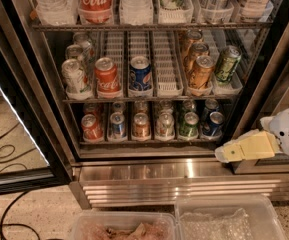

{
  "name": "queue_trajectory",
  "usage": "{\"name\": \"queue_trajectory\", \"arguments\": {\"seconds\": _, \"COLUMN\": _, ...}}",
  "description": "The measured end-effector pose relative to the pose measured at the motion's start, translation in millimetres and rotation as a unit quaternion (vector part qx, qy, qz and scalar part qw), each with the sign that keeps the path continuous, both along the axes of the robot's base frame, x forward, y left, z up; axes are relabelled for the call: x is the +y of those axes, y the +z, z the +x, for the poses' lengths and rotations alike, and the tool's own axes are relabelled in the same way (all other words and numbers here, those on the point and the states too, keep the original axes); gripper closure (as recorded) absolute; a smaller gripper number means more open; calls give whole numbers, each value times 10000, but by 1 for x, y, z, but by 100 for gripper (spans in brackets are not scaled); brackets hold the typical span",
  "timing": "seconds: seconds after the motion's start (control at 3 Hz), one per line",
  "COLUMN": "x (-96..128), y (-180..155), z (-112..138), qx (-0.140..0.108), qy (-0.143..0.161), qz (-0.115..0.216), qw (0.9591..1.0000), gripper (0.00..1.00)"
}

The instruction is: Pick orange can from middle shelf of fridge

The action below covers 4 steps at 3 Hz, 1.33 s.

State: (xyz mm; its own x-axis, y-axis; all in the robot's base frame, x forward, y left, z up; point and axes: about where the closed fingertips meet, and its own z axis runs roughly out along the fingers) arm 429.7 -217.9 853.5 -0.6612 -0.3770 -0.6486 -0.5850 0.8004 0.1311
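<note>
Three copper-orange cans stand in a lane on the right of the middle shelf point(149, 99); the front orange can point(200, 73) is at the shelf's front edge, with two alike behind it. The fridge point(174, 179) stands open, showing wire shelves and a ribbed steel base. My gripper point(224, 154), cream-yellow on a white wrist, is at the right, outside the fridge, below and right of the orange cans, level with the bottom shelf's front. It holds nothing that I can see.
A green can point(227, 64) stands right of the orange cans. A blue can point(140, 74), a red Coca-Cola can point(107, 76) and silver cans point(75, 76) stand to their left. The open glass door point(14, 134) is at left. Plastic bins point(224, 219) are on the floor below.
</note>
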Motion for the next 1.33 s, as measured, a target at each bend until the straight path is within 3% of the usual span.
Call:
{"name": "queue_trajectory", "arguments": {"seconds": 0.33, "x": -3, "y": 16, "z": 11, "qx": -328, "qy": -344, "qz": 317, "qw": 9984, "gripper": 0}}
{"name": "queue_trajectory", "arguments": {"seconds": 0.67, "x": -1, "y": 17, "z": 12, "qx": -326, "qy": -330, "qz": 316, "qw": 9984, "gripper": 0}}
{"name": "queue_trajectory", "arguments": {"seconds": 1.0, "x": 2, "y": 14, "z": 17, "qx": -528, "qy": -643, "qz": 526, "qw": 9951, "gripper": 0}}
{"name": "queue_trajectory", "arguments": {"seconds": 1.33, "x": 33, "y": 0, "z": 6, "qx": -592, "qy": -1302, "qz": 1136, "qw": 9832, "gripper": 0}}
